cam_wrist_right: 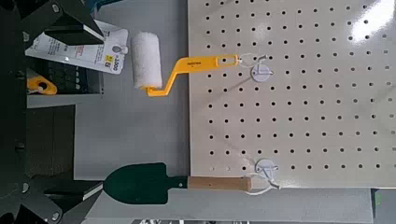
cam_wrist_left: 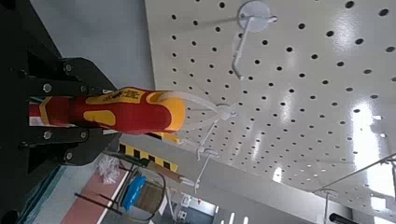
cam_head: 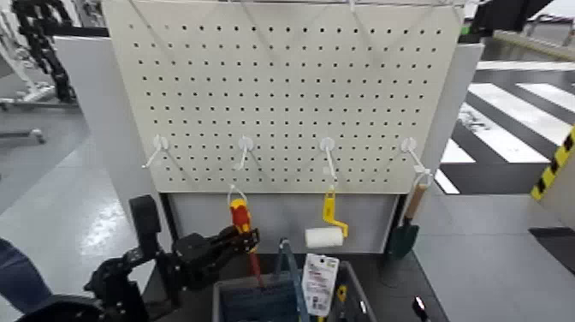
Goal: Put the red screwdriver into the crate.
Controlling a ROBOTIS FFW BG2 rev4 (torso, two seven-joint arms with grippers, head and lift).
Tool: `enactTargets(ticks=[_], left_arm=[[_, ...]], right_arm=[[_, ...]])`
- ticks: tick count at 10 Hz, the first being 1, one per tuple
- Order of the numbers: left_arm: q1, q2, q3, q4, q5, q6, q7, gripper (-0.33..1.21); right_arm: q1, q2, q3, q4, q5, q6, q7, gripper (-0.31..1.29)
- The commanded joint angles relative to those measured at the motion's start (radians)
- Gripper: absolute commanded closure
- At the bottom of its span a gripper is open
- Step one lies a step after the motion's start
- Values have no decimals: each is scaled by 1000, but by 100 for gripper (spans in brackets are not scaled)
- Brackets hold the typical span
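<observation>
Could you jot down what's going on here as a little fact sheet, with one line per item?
Backdrop: a pegboard with four white hooks
Red screwdriver: below the second hook from the left, gripped by the left gripper, whose jaws are closed on its handle
Paint roller: hanging from the third hook
Trowel: hanging from the hook farthest right
Crate: below the tools, a white label tag on it
Right gripper: open and empty

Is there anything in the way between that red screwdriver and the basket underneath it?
Nothing visible blocks it. The left tool grips the red screwdriver, and the crate sits open just below; only its upright handle rises beside the shaft.
</observation>
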Motion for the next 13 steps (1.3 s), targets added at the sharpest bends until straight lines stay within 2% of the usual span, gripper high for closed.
enactTargets(ticks=[1,4,9,10,11,12,13], left_arm=[[15,5,-3,62,43,19,-39,115],[1,-4,-58,200,89,21,-102,115],[-60,17,-146,297,89,91,-171,115],[-67,19,-150,299,87,108,-177,105],[-70,19,-150,297,86,116,-180,69],[-68,19,-147,294,84,116,-182,43],[-68,17,-141,286,78,114,-182,26]], right_arm=[[0,0,0,0,-3,0,0,20],[0,0,1,1,-8,0,1,20],[3,3,1,3,-12,-6,1,20],[3,4,1,3,-12,-8,1,20],[3,4,0,3,-14,-8,1,20],[3,4,0,3,-14,-8,0,20],[5,6,0,3,-14,-8,0,20]])
